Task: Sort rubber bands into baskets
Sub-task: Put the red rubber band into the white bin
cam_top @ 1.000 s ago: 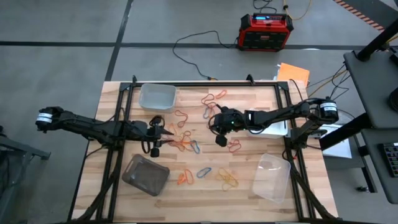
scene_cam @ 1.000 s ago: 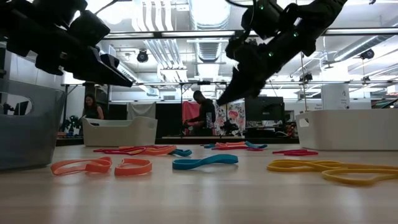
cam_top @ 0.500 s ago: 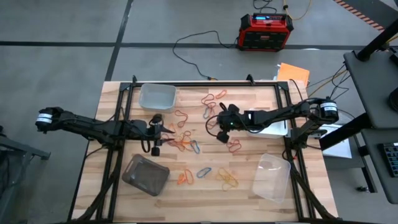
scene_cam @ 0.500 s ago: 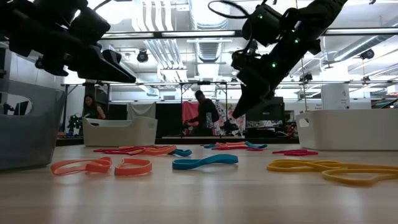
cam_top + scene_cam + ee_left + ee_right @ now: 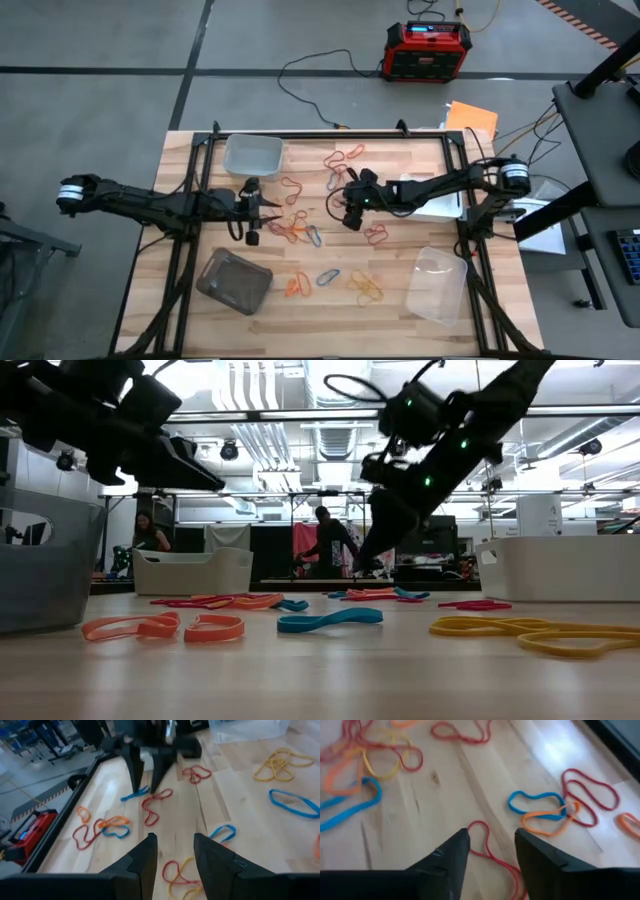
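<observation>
Rubber bands in red, orange, yellow and blue (image 5: 300, 228) lie scattered on the wooden table. My right gripper (image 5: 347, 215) hangs open over the middle of the table, tilted downward. Its fingers stand on either side of a red rubber band (image 5: 487, 849) and above it, clear of the wood in the low view (image 5: 375, 545). My left gripper (image 5: 268, 210) hovers open left of centre, with nothing between its fingers (image 5: 175, 855). Four baskets stand around: a clear one (image 5: 252, 155), a smoky one (image 5: 234, 281), a clear one (image 5: 437, 286), and a white one (image 5: 445, 205) partly under the right arm.
A blue band (image 5: 532, 800) crossed by an orange one (image 5: 547, 817) and a larger red loop (image 5: 592, 795) lie just beyond the right fingers. Black frame rails (image 5: 185, 260) run along the table's sides. A red-and-black box (image 5: 428, 50) sits on the floor behind the table.
My right gripper has sunk toward the table and tipped further down, shifting slightly toward the table's left, and its fingers have opened from shut. No rubber band has moved.
</observation>
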Controlling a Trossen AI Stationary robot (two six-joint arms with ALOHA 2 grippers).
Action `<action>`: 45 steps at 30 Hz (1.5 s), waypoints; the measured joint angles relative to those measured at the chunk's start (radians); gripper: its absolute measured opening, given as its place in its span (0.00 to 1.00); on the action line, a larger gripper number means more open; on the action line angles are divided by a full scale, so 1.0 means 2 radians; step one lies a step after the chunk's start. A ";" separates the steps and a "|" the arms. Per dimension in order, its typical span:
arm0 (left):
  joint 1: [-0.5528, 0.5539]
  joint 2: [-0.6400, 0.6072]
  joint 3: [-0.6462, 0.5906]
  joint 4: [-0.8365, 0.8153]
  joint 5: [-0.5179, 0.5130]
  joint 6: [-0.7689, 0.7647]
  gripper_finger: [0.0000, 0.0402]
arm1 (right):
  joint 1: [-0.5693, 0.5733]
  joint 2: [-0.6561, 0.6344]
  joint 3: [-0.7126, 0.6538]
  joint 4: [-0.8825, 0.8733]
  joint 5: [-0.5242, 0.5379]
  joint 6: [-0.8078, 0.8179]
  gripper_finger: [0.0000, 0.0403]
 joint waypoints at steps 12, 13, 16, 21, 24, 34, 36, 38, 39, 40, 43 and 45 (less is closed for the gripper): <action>0.000 0.000 0.000 0.012 0.000 0.004 0.28 | -0.015 0.084 0.032 0.004 -0.036 -0.002 0.55; 0.000 0.000 0.000 0.012 0.000 0.004 0.28 | -0.017 0.090 0.032 0.006 -0.039 0.003 0.55; 0.000 0.001 0.000 0.015 0.000 0.004 0.28 | -0.021 0.099 0.033 0.007 -0.044 0.006 0.54; 0.000 0.001 0.000 0.018 0.000 0.004 0.28 | -0.023 0.101 0.033 -0.002 -0.056 0.001 0.43; 0.000 0.001 0.000 0.025 0.000 0.004 0.28 | -0.024 0.099 0.033 -0.005 -0.067 -0.006 0.31; 0.000 0.001 0.000 0.035 -0.001 0.004 0.28 | -0.024 0.091 0.031 -0.005 -0.065 -0.028 0.02; 0.000 0.001 0.000 0.036 -0.001 0.004 0.28 | -0.023 0.081 0.030 -0.011 -0.067 -0.031 0.02; 0.000 0.000 0.000 0.037 -0.001 0.004 0.28 | -0.023 0.066 0.028 -0.022 -0.074 -0.033 0.02; 0.000 0.000 0.000 0.037 -0.001 0.004 0.28 | -0.023 0.059 0.028 -0.022 -0.076 -0.034 0.02; 0.000 0.000 0.000 0.037 -0.001 0.004 0.28 | -0.023 0.050 0.028 -0.020 -0.076 -0.034 0.02; 0.001 0.000 0.000 0.037 -0.001 0.004 0.28 | -0.023 0.020 0.029 -0.027 -0.076 -0.035 0.02; 0.001 0.000 0.000 0.037 -0.001 0.004 0.28 | -0.022 0.003 0.029 -0.034 -0.076 -0.035 0.02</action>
